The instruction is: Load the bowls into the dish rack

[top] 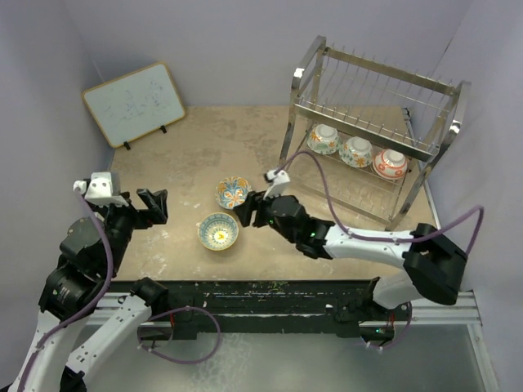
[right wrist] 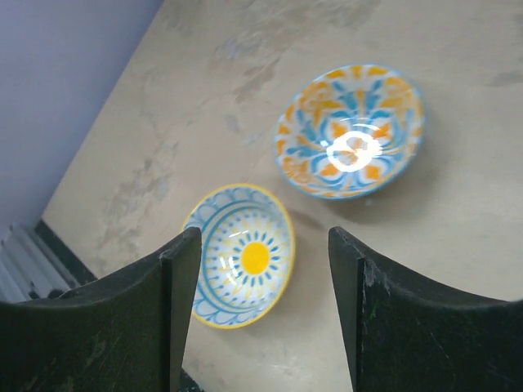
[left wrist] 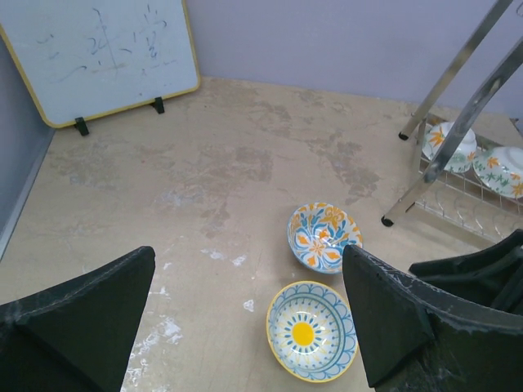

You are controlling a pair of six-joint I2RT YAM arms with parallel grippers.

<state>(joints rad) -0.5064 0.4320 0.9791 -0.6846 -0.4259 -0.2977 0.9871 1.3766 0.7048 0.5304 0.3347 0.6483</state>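
Right gripper: jaws well apart, nothing between them. Left gripper: also wide open and empty.

Three bowls sit in the lower tier of the dish rack. Two are left on the table, both left of the rack and upright, open side up. The flower bowl is the one nearer the rack. The sun bowl is just beyond it, further from the rack; the two sit close together but apart.

Key relation: the right gripper sits between the rack and these two bowls, fingers pointing away from the rack at them. In its wrist view the sun bowl lies almost in line with the gap, and the flower bowl sits ahead and off to the right.

The left gripper is well beyond both bowls, on the side away from the rack, so my call is that the right arm takes the next pick. The bowls are round with no long axis, so it's a rim pinch, one finger inside.
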